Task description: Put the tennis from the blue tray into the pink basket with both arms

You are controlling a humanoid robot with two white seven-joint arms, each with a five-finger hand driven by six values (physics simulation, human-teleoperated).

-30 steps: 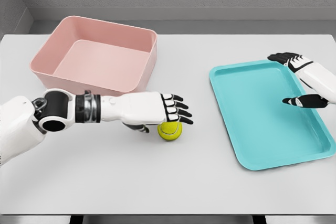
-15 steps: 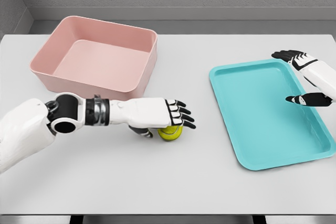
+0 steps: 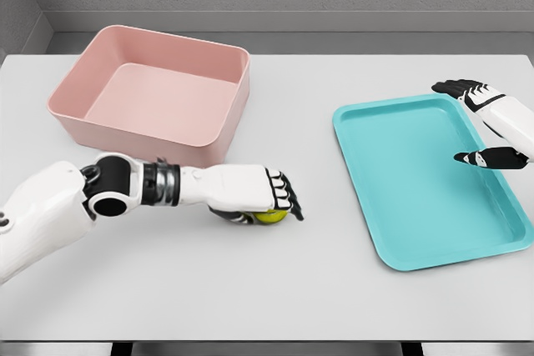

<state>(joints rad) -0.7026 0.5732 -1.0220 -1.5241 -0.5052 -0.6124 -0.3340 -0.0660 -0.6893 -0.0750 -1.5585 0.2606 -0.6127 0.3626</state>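
A yellow-green tennis ball [image 3: 270, 217] lies on the white table between the pink basket [image 3: 154, 93] and the blue tray [image 3: 425, 177]. My left hand [image 3: 265, 200] covers the ball from above, fingers curled down over it and thumb beneath, so only a sliver of the ball shows. The ball still rests on the table. My right hand [image 3: 477, 122] hovers over the tray's far right edge with its fingers spread and nothing in them.
The pink basket stands at the back left, its near wall just behind my left forearm [image 3: 167, 184]. The blue tray holds nothing. The table's front edge [image 3: 267, 341] runs along the bottom.
My left hand has come down and curled its fingers over the ball, which now is mostly hidden. The left arm has sunk lower. The right hand has barely moved.
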